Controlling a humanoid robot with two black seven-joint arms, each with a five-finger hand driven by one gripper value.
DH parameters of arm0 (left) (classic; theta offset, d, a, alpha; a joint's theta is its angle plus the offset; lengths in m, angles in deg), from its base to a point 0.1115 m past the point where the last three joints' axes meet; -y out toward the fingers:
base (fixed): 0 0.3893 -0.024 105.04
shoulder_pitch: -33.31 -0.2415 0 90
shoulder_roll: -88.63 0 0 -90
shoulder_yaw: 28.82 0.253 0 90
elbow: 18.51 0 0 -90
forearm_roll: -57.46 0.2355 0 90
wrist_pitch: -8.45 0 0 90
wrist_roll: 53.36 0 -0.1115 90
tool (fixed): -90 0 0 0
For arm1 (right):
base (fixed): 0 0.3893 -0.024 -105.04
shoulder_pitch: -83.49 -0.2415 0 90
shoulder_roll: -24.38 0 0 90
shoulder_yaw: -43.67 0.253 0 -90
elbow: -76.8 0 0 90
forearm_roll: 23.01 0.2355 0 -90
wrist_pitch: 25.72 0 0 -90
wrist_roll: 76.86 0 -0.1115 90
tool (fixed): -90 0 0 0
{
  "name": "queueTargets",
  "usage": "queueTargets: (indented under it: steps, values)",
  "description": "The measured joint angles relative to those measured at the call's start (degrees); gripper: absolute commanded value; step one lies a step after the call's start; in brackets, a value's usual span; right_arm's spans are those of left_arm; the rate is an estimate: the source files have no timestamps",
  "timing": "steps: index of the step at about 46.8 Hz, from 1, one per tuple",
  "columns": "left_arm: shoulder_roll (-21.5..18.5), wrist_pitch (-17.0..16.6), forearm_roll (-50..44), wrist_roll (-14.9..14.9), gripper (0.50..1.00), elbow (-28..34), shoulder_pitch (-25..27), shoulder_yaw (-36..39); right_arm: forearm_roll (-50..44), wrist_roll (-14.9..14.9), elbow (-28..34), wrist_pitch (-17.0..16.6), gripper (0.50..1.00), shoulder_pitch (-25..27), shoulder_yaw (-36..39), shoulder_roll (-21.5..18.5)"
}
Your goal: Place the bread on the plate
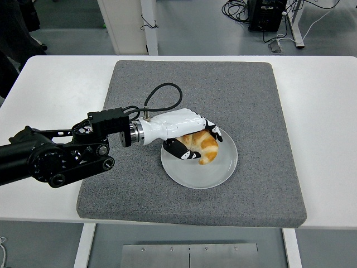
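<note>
Head view: left hand curled round the bread, a croissant, fingers pinching it from above and below. Bread sits low over the plate, around its middle, a bit toward the far side; looks to be touching or just abt touching the plate, can't tell for sure. Plate lies on the grey mat, roughly mid table, a bit toward the near edge. Carry looks done; left to do: let go, pull hand clear. Right arm not in view.
</note>
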Motion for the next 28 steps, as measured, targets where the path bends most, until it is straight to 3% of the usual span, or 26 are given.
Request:
queueTargets:
  steps: [19, 28]
  values:
    - [1.5, -0.4, 0.2, -0.1, 0.633, -2.2, -1.2, 0.0, 0.0, 0.0, 0.0, 0.0, 1.0, 0.0, 0.0, 0.0]
    - [2.4, -2.6, 0.1, 0.0, 0.633, -2.8, -1.6, 3.0, 0.0, 0.0, 0.0, 0.0, 1.0, 0.0, 0.0, 0.0]
